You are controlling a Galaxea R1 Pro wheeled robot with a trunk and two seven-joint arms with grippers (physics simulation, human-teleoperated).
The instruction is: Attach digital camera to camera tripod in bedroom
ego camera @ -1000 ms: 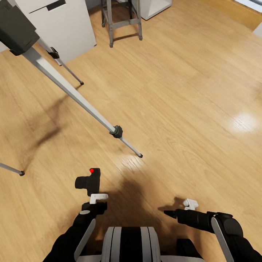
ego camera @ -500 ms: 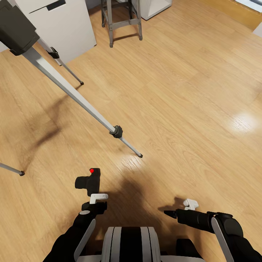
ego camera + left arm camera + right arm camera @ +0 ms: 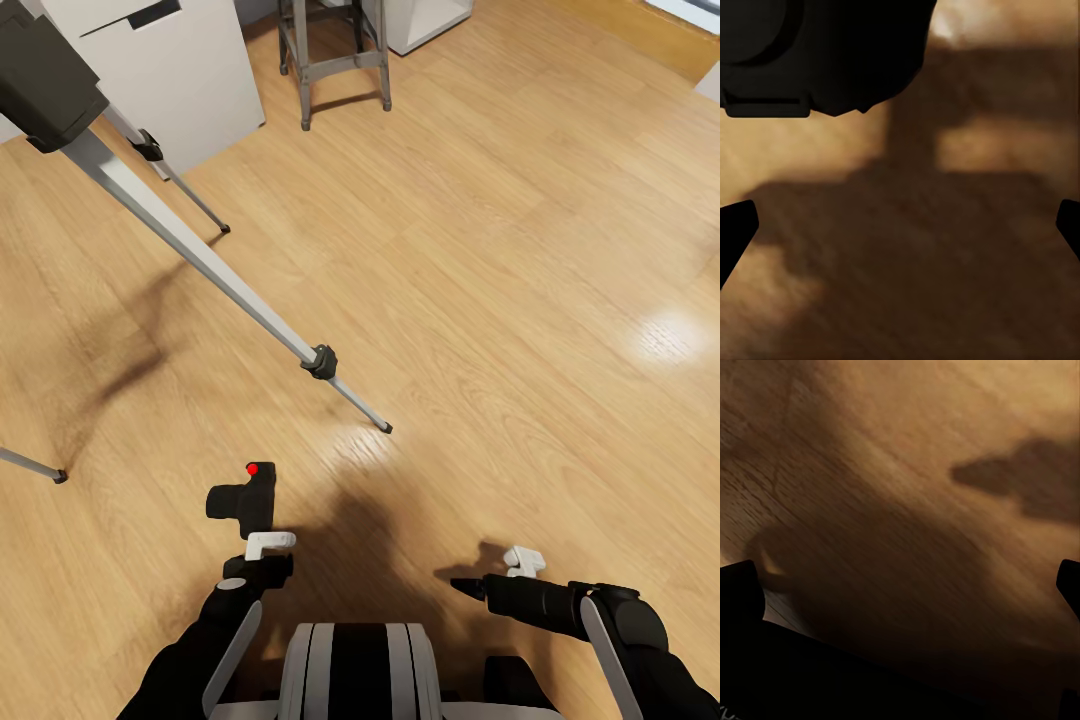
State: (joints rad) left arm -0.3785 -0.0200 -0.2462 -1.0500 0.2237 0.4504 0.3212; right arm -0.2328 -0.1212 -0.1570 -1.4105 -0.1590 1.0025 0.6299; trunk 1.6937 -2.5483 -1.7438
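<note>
- Head view: the left gripper (image 3: 262,541) is open and empty, just short of the digital camera (image 3: 245,500), which lies on the floor beyond the wrist with its red button upward; I judge it is not held yet.
- In the left wrist view the digital camera's black body (image 3: 817,52) is very close to the lens, and the two dark finger tips are at the far sides of the picture, over the wood floor (image 3: 945,285).
- The right gripper (image 3: 500,572) is held low in front of the trunk and carries nothing; if its jaws are open or closed I cannot tell. In the right wrist view the floor (image 3: 907,472) is below it.
- The camera tripod (image 3: 200,258) stands forward and to the left, well apart from the digital camera. Its black head (image 3: 45,75) is at the upper left corner, and one silver leg comes down toward the robot, its foot on the floor.
- Between the left gripper and this leg the floor is free, so there is room to lift and go forward. The leg itself is the edge to avoid.
- Farther away are a white cabinet (image 3: 170,70) and a grey metal stool (image 3: 335,55).
</note>
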